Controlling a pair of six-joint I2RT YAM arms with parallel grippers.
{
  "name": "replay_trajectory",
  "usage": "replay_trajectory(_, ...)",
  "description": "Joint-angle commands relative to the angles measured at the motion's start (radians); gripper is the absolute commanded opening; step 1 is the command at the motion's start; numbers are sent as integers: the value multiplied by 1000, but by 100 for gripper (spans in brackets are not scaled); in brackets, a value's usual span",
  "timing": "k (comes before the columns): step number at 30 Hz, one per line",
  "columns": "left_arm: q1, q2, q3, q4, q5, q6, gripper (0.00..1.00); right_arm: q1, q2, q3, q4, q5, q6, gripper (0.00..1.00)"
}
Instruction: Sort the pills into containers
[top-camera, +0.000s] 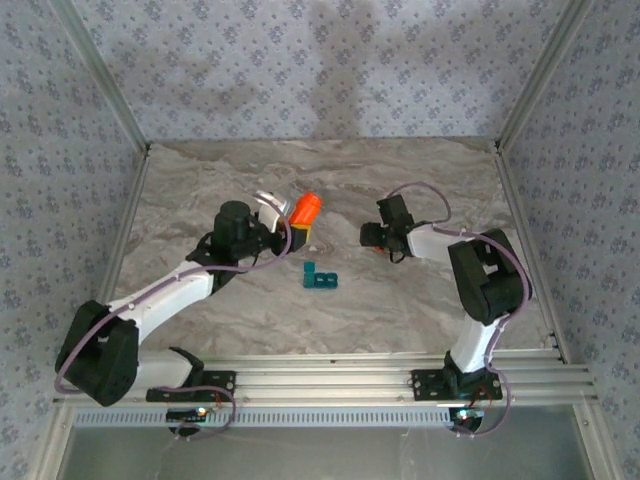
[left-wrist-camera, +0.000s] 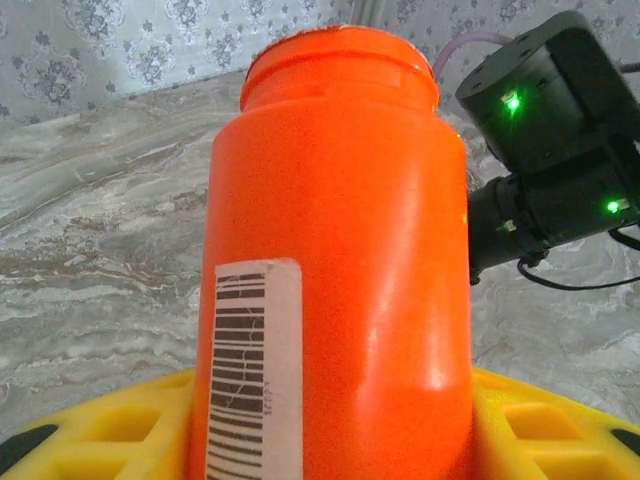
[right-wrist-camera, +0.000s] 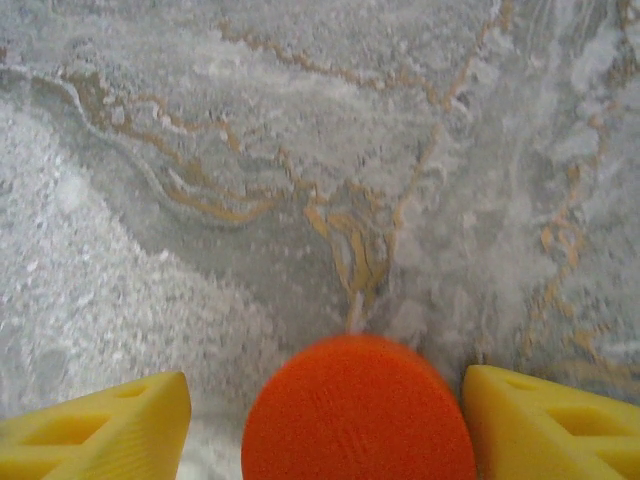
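Note:
My left gripper (top-camera: 290, 232) is shut on an orange bottle (top-camera: 306, 208) left of centre. In the left wrist view the bottle (left-wrist-camera: 340, 250), with a barcode label, stands between the yellow fingers (left-wrist-camera: 110, 430). My right gripper (top-camera: 368, 237) hovers low over the table to the bottle's right. In the right wrist view its jaws stand open around a blurred round orange cap (right-wrist-camera: 358, 412), with a clear gap on the left and the right finger (right-wrist-camera: 550, 425) close beside it. The teal containers (top-camera: 320, 277) lie on the table in front of both grippers. The pills are out of view.
The marble table (top-camera: 420, 180) is fenced by patterned walls at the back and sides. A metal rail (top-camera: 330, 375) runs along the near edge by the arm bases. The right arm's black wrist (left-wrist-camera: 560, 140) sits well to the right of the bottle.

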Motion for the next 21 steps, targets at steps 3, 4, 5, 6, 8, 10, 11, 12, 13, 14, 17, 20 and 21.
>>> replay_trajectory(3, -18, -52, -29, -4, -24, -7, 0, 5, -117, -8, -115, -93, 12, 73)
replay_trajectory(4, -20, -58, -35, -5, -30, -11, 0, 10, -131, -8, -123, -106, 7, 73)
replay_trajectory(5, -21, -64, -43, -3, -34, -14, 0, 15, -147, -7, -133, -115, 1, 73)
replay_trajectory(6, -21, -68, -48, -3, -34, -15, 0, 23, -161, -8, -142, -127, -6, 73)
replay_trajectory(8, -24, -76, -54, -4, -31, -18, 0, 38, -184, -11, -152, -145, -25, 74)
replay_trajectory(10, -24, -84, -60, -14, -16, -15, 0, 57, -197, -9, -164, -160, -49, 73)
replay_trajectory(11, -26, -89, -65, -20, -14, -15, 0, 68, -202, -9, -165, -165, -60, 74)
replay_trajectory(12, -26, -96, -72, -22, -14, -16, 0, 80, -206, -9, -166, -169, -74, 74)
replay_trajectory(13, -26, -106, -83, -21, -15, -18, 0, 93, -207, -9, -165, -176, -89, 74)
replay_trajectory(14, -27, -116, -94, -23, -18, -20, 0, 103, -204, -7, -165, -179, -101, 74)
replay_trajectory(17, -31, -158, -135, -26, -32, -34, 0, 132, -196, -8, -150, -200, -134, 74)
replay_trajectory(20, -39, -214, -175, -47, -46, -40, 0, 158, -182, -9, -140, -220, -146, 74)
replay_trajectory(21, -44, -236, -190, -57, -56, -42, 0, 165, -177, -11, -139, -225, -150, 74)
